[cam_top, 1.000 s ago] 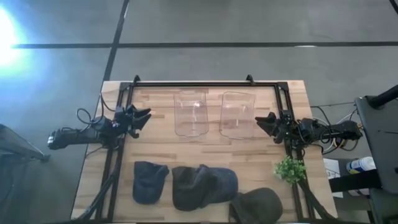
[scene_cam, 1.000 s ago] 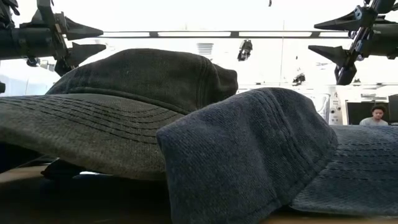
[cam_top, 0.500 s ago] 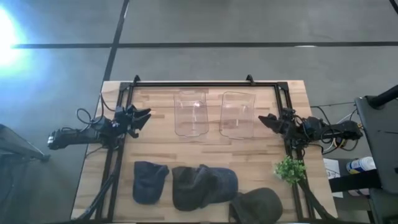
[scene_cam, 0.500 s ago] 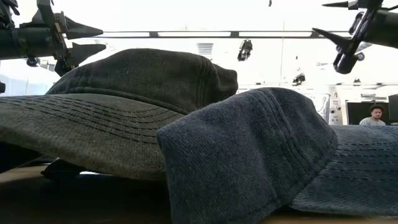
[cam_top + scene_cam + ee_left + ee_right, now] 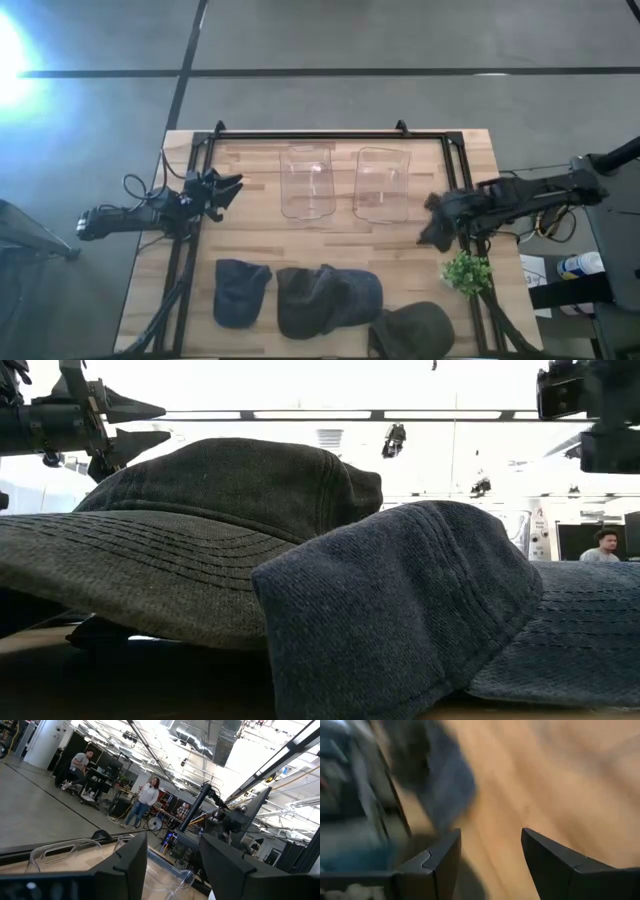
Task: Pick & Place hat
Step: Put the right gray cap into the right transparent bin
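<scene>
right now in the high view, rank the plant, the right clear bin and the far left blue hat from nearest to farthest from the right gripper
1. Plant: at the table's right edge, just below the right gripper. The right clear bin is nearly as near.
2. Right clear bin: up and to its left.
3. Far left blue hat: across the table, in the bottom row.

A grey concrete floor (image 5: pixel 330 35) surrounds the wooden table (image 5: pixel 260 240), crossed by dark seam lines, with a bright glare of light (image 5: pixel 10 50) beyond the table's far left corner. Past the far edge the room opens into a tall workshop hall with bright ceiling strip lights (image 5: pixel 300 414) and exposed ducting (image 5: pixel 200 740). People stand and sit near dark desks and equipment (image 5: pixel 107 772); another person (image 5: pixel 603 545) sits at a monitor (image 5: pixel 575 540).
</scene>
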Robot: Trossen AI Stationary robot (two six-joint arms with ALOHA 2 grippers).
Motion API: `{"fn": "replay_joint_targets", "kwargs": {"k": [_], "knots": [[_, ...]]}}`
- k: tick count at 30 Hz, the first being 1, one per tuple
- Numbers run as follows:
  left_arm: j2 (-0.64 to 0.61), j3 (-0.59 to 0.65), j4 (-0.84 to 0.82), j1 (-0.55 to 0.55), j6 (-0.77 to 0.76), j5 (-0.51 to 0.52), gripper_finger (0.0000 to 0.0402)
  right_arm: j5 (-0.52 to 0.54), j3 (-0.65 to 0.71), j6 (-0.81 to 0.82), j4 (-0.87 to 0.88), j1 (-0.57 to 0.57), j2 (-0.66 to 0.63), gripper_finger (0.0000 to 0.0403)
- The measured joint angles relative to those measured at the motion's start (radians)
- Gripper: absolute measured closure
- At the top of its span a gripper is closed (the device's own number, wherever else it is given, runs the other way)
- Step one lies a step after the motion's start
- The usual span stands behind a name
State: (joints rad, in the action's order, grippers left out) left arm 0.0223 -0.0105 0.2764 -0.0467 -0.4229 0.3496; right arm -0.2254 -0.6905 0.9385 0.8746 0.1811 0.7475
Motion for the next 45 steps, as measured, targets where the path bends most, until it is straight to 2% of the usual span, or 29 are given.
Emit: {"fn": "replay_joint_targets", "kwargs": {"k": [4, 7, 11, 15, 18, 24, 27, 31, 36, 42, 45], "knots": [[0.0, 0.0, 0.0, 0.0, 0.0, 0.0, 0.0225, -0.191, -0.079, -0.116, 0.02, 0.061, 0.229, 0.02], [0.0, 0.0, 0.0, 0.0, 0.0, 0.0, 0.0225, -0.281, -0.129, -0.177, 0.02, 0.115, 0.394, 0.02], [0.0, 0.0, 0.0, 0.0, 0.0, 0.0, 0.0225, -0.346, -0.207, -0.22, 0.023, 0.188, 0.576, 0.02], [0.0, 0.0, -0.001, 0.0, 0.0, 0.0, 0.0225, -0.347, -0.326, -0.22, 0.016, 0.28, 0.715, 0.02], [0.0, 0.0, -0.001, 0.0, 0.0, 0.0, 0.0225, -0.288, -0.414, -0.202, 0.008, 0.348, 0.801, 0.02], [0.0, 0.0, -0.001, 0.0, 0.0, 0.0, 0.0225, 0.008, -0.588, -0.204, 0.003, 0.458, 0.947, 0.02], [0.0, 0.0, -0.001, 0.0, 0.0, 0.0, 0.0225, 0.099, -0.679, -0.257, 0.005, 0.502, 1.0, 0.02], [0.0, 0.0, -0.001, 0.0, 0.0, 0.0, 0.0225, 0.15, -0.78, -0.368, 0.02, 0.553, 1.063, 0.02], [0.0, 0.0, -0.001, 0.0, 0.0, 0.0, 0.0225, 0.122, -0.88, -0.728, 0.04, 0.606, 1.141, 0.02], [0.0, 0.0, -0.001, 0.0, 0.0, 0.0, 0.0225, 0.119, -0.911, -1.082, 0.045, 0.651, 1.206, 0.02], [0.0, 0.0, -0.001, 0.0, 0.0, 0.0, 0.0225, 0.121, -0.911, -1.206, 0.057, 0.662, 1.229, 0.02]]}}
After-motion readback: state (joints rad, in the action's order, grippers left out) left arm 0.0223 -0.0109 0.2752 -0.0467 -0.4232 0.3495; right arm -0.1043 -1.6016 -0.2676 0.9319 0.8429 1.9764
